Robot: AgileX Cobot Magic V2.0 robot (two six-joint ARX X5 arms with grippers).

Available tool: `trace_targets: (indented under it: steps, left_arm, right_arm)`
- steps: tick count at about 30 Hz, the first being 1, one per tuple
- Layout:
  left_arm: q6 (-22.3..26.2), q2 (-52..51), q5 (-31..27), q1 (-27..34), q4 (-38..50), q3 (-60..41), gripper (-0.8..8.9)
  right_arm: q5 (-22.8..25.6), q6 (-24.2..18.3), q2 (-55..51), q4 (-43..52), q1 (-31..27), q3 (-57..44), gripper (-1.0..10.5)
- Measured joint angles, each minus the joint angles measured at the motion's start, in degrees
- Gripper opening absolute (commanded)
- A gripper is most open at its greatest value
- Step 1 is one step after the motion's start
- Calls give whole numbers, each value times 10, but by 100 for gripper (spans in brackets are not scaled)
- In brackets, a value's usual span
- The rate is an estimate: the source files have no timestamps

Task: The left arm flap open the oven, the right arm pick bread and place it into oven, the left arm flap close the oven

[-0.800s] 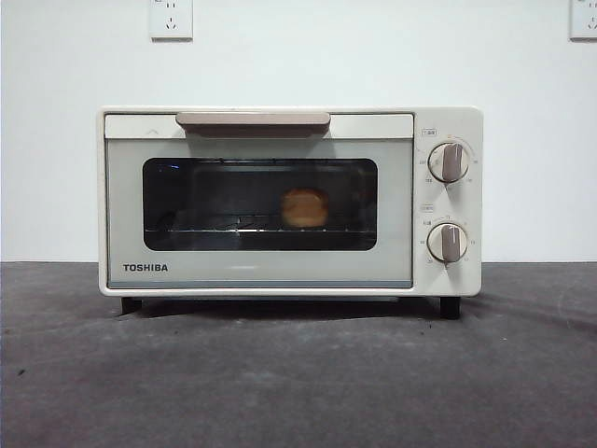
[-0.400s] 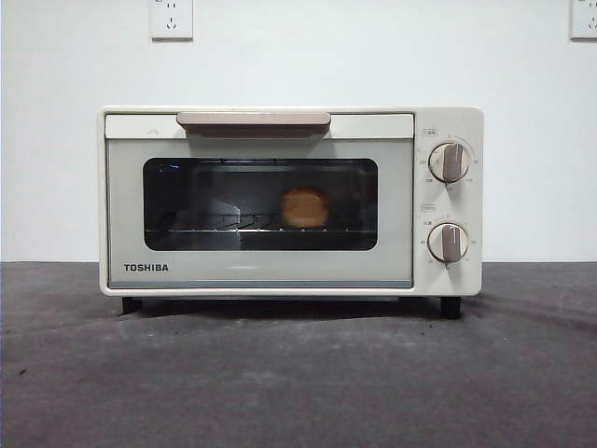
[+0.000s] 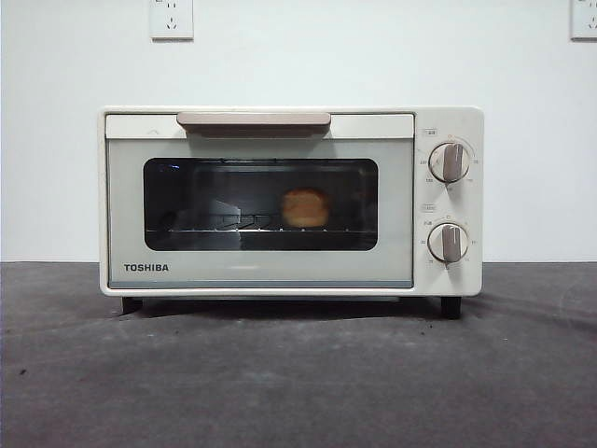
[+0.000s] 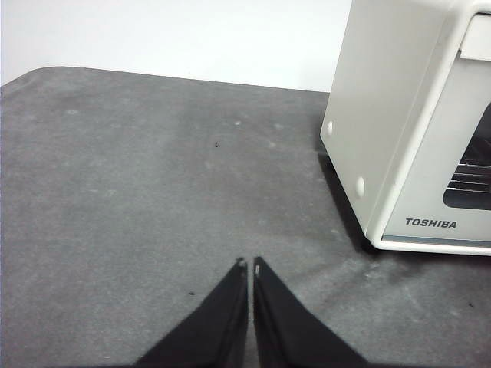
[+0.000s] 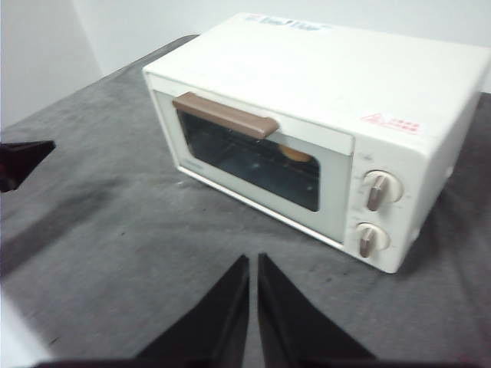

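Now parked: left gripper (image 4: 250,264) low over the mat (image 4: 138,192), jaws pressed nearly together, nothing between them, tips aimed past the oven's near corner, which sits out at about 2 o'clock from the tips in the left wrist view. Clear of the door, likely so as not to foul it. Right gripper (image 5: 252,261) likewise pinched to a thin slit and empty, held back and high, looking down on the oven (image 5: 322,130) at roughly 12 to 1 o'clock from its tips. Well apart from the handle (image 5: 225,116) and from the two knobs (image 5: 379,188).

Outward to the oven (image 3: 289,201): squarely on the mat, door up and flush with the frame, handle (image 3: 253,119) along the top edge. Behind the glass, bread (image 3: 305,207) resting on the wire rack, right of the window's middle, at about 3 o'clock from centre. Knobs (image 3: 449,161) stacked on the right panel, both pointing near 12.

Judged from this: bread in, door shut, both arms idle, so all three steps apparently done, with nothing left but staying clear.
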Motion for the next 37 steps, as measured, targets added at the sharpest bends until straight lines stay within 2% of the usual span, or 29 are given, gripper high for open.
trace_targets:
  steps: [2,5,9,12,14,17,21,25,37]
  left_arm:
    - [0,0,0,0,0,0,20]
    - [0,0,0,0,0,0,20]
    - [0,0,0,0,0,0,20]
    - [0,0,0,0,0,0,20]
    - [0,0,0,0,0,0,20]
    - [0,0,0,0,0,0,20]
    - [0,0,0,0,0,0,20]
    - [0,0,0,0,0,0,20]
    - [0,0,0,0,0,0,20]
  right_arm:
    - [20,-2,-11,0,-21,0,15]
    - [25,-4,-39,10,-96,-7,15]
    - [-3,-8,-85,49,-225,-56,15]
    - [-28,-38,-124,90,-299,-121,15]
    - [-61,-68,-161,136,-346,-182,15]
    - [-86,-91,-198,198,-395,-273,15]
    - [-96,-100,-229,262,-433,-386,15]
    - [-92,-106,-256,315,-441,-463,15]
    - [-85,-108,-256,336,-441,-496,15]
